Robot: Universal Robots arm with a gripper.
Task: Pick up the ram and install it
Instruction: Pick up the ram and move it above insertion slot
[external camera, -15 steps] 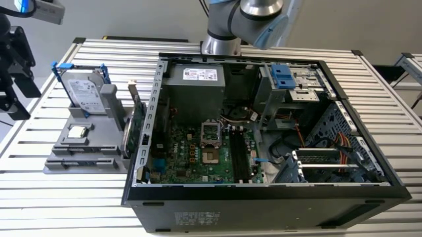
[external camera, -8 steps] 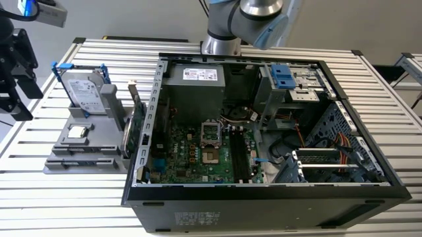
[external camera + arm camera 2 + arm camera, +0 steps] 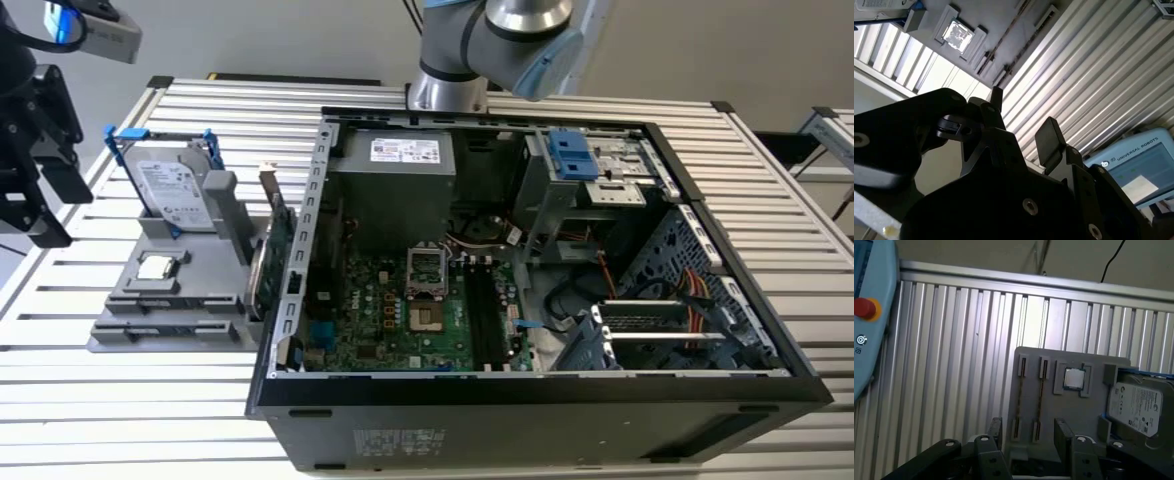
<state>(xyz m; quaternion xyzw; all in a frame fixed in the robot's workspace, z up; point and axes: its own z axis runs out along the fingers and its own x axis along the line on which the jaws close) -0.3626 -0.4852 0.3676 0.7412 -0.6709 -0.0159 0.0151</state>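
Holding nothing in the gripper [image 3: 1029, 426], spread wide in both wrist views, bare fingers [image 3: 1048, 137] touching no part. Hanging over the slatted table [image 3: 954, 365], near one end of the grey holder [image 3: 1084, 410]. Standing on edge in a slot of that holder, untouched: the ram [image 3: 1040, 395], a like stick [image 3: 1020, 395] just beside it, then a processor chip [image 3: 1073, 378] lying flat and the hard drive [image 3: 1136, 407] upright. Farther toward the exterior view's right, the open computer case [image 3: 534, 400], with its motherboard [image 3: 387, 310] showing.
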